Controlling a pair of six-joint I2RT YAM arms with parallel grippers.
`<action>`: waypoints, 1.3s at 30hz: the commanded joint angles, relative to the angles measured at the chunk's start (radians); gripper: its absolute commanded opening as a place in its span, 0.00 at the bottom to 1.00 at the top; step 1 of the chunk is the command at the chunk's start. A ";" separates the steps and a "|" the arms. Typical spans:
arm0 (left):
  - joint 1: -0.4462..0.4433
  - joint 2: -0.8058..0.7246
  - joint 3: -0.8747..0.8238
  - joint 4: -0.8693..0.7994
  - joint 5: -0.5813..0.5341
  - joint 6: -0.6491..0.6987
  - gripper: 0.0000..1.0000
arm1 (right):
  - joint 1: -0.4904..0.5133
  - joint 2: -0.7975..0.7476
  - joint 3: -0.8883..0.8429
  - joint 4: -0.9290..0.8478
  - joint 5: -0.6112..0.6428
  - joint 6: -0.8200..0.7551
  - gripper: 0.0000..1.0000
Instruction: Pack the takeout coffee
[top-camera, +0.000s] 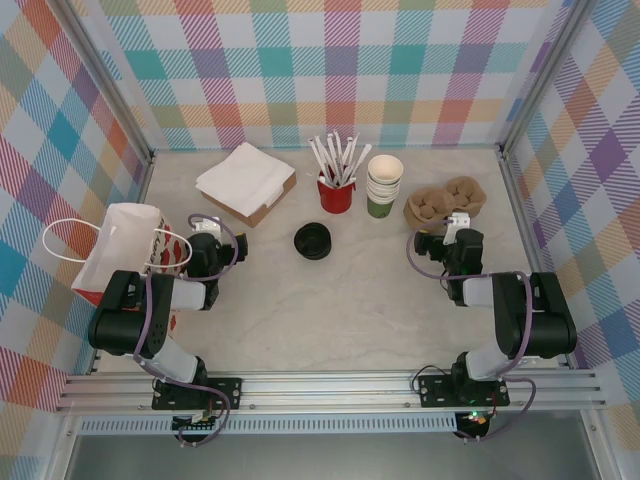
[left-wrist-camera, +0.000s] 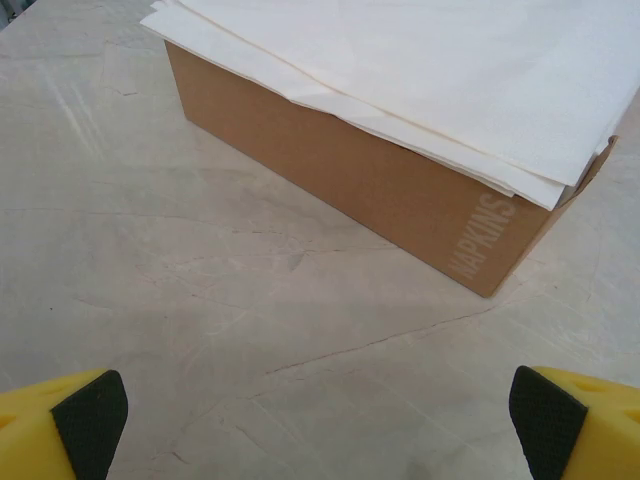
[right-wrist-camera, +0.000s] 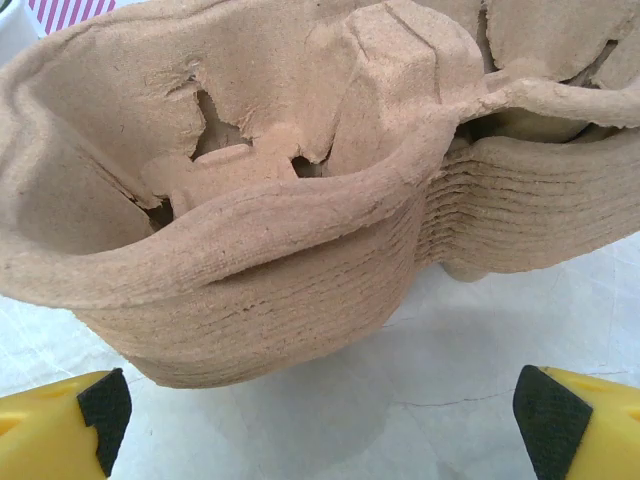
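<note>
- Coffee cups (top-camera: 384, 186), top view: stacked upright toward 1 o'clock from the middle of the table (top-camera: 330, 310), green outside and white inside, just right of a red cup (top-camera: 336, 193) of white sticks.
- Black lids (top-camera: 313, 240): piled near the table's middle, apart from the cups, at about 7 o'clock of them.
- Around them: napkin box (top-camera: 246, 182) at 11 o'clock, brown cup carrier (top-camera: 446, 203) at 2 o'clock just beside the cups, paper bag (top-camera: 125, 250) at 9 o'clock.
- Left gripper (top-camera: 205, 228): beside the bag, pointing to 12 o'clock at the napkin box. Right gripper (top-camera: 455, 226): just short of the carrier.
- Left wrist view: left gripper (left-wrist-camera: 320, 415) spread wide and empty, black pads (left-wrist-camera: 90, 410) in the two bottom corners. Napkin box (left-wrist-camera: 400, 190) ahead at 12 o'clock, clear of the fingers, white napkins (left-wrist-camera: 450, 70) heaped on top.
- Right wrist view: right gripper (right-wrist-camera: 320, 415) spread wide and empty. Nested carrier (right-wrist-camera: 270, 250) close ahead at 12 o'clock, not touched.
</note>
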 joint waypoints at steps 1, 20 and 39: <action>0.012 -0.003 0.009 0.003 0.015 -0.014 1.00 | -0.007 -0.004 0.013 0.030 -0.017 -0.015 1.00; 0.012 -0.003 0.009 0.003 0.014 -0.014 1.00 | -0.007 -0.004 0.013 0.029 -0.017 -0.014 1.00; 0.012 -0.475 0.294 -0.875 0.034 -0.368 1.00 | -0.009 -0.383 0.388 -0.895 -0.022 0.193 1.00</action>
